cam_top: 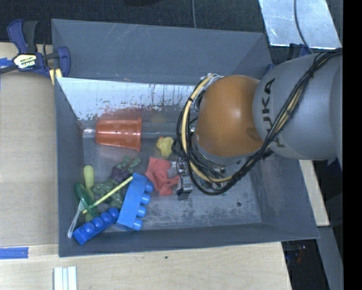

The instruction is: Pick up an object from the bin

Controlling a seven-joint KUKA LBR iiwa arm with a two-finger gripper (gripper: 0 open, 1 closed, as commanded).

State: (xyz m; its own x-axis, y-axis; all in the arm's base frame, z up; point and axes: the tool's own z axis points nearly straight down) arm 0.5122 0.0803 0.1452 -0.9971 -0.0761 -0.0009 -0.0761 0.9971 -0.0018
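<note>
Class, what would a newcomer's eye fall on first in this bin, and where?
The arm's orange cover looms over the bin's right side, its hand low beside a crumpled red thing at the middle. An orange cup lies on its side at the back left, and a blue block tops the heap in front of it.

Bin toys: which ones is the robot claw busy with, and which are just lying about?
Job in hand: claw, down in the grey bin; red crumpled lump right beside it, the nearest thing.
Just lying about: orange cup on its side; small yellow lump; big blue block; heap of green bits, a yellow stick and a small blue block.
</note>
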